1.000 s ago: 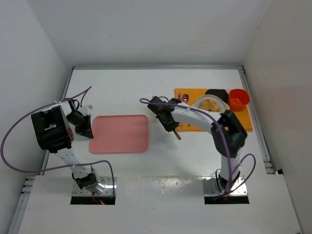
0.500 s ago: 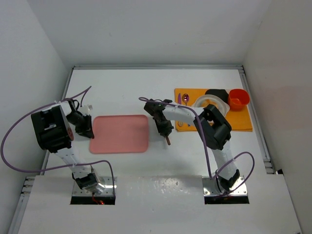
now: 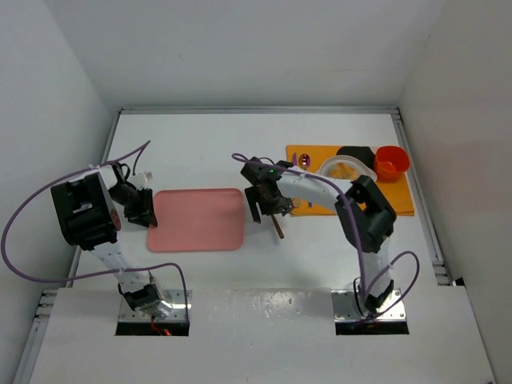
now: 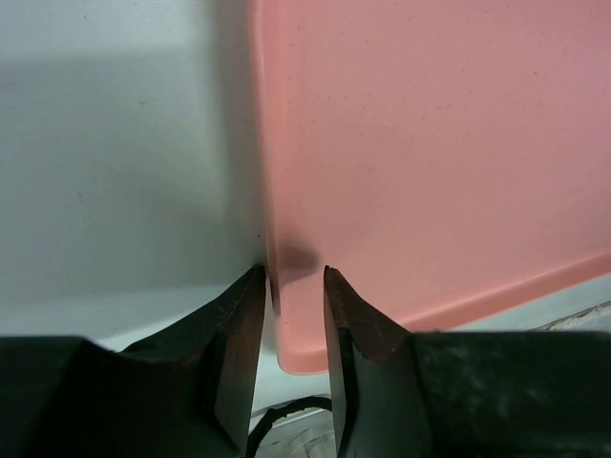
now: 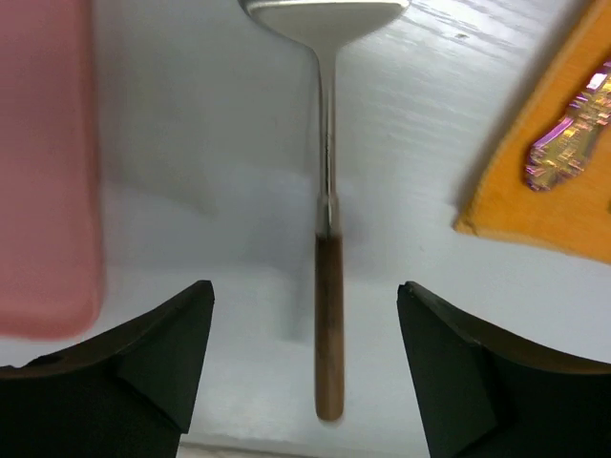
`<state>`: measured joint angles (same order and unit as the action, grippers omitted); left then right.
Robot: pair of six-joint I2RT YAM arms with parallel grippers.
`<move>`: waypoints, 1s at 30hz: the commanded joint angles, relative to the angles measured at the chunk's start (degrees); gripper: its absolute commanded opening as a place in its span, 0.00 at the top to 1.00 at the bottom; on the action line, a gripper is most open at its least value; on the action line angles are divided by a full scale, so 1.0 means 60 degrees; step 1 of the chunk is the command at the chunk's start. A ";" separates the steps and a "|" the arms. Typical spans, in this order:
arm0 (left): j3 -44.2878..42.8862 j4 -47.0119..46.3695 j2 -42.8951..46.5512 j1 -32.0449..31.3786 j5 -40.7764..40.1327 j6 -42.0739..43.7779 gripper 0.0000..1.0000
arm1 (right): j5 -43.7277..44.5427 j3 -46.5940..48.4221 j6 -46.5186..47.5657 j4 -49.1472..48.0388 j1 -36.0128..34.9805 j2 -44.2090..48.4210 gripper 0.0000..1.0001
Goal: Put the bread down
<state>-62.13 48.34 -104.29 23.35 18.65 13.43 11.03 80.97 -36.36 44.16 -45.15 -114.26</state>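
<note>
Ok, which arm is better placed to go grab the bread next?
Probably right. The right fingers hover open over the spatula, beside the orange tray holding the bread on its plate. The left fingers straddle the pink tray's edge, farther off.

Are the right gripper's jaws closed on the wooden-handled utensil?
No, the right gripper has its jaws wide apart, the utensil lying untouched between them.

left arm (image 3: 84,212) folded at left edge, left gripper (image 4: 294,277) jaws narrowly apart | right arm (image 3: 320,188) stretched left to centre, right gripper (image 5: 305,286) jaws wide apart
</note>
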 commanded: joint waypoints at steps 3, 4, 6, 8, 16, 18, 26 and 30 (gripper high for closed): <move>-0.0163 -0.0410 -0.0328 0.0077 -0.0238 0.0354 0.63 | -0.0459 -0.1817 0.1327 -0.1031 0.0127 0.3058 0.00; -0.0163 -0.0410 -0.0328 0.0077 -0.0238 0.0354 0.63 | -0.0606 -0.2197 0.1444 -0.1163 0.0185 0.3685 0.00; -0.0163 -0.0410 -0.0328 0.0077 -0.0238 0.0354 0.63 | -0.1470 -0.3574 0.1825 -0.1252 0.0419 0.4582 0.00; -0.0250 -0.0322 -0.0328 0.0077 -0.0238 0.0442 0.63 | -0.1458 -0.4611 0.1797 -0.1121 0.0435 0.5432 0.00; -0.0339 -0.0235 -0.0328 0.0077 -0.0238 0.0442 0.63 | -0.0814 -0.9302 0.0128 -0.2510 -0.0750 0.8348 0.00; -0.0339 -0.0234 -0.0226 0.0077 -0.0238 0.0442 0.63 | -0.0096 -0.9713 -0.0236 -0.2803 -0.1497 0.8627 0.00; -0.0164 -0.0234 -0.0035 0.0077 -0.0238 0.0354 0.63 | 0.1165 -0.9233 -0.0400 -0.2425 -0.2933 0.7969 0.00; -0.0076 -0.0234 0.0052 0.0077 -0.0238 0.0354 0.63 | 0.1429 -0.9013 -0.0400 -0.2307 -0.3330 0.7662 0.00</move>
<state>-63.26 49.15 -104.99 23.33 18.31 14.55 16.08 25.10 -37.60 30.48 -63.88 -67.35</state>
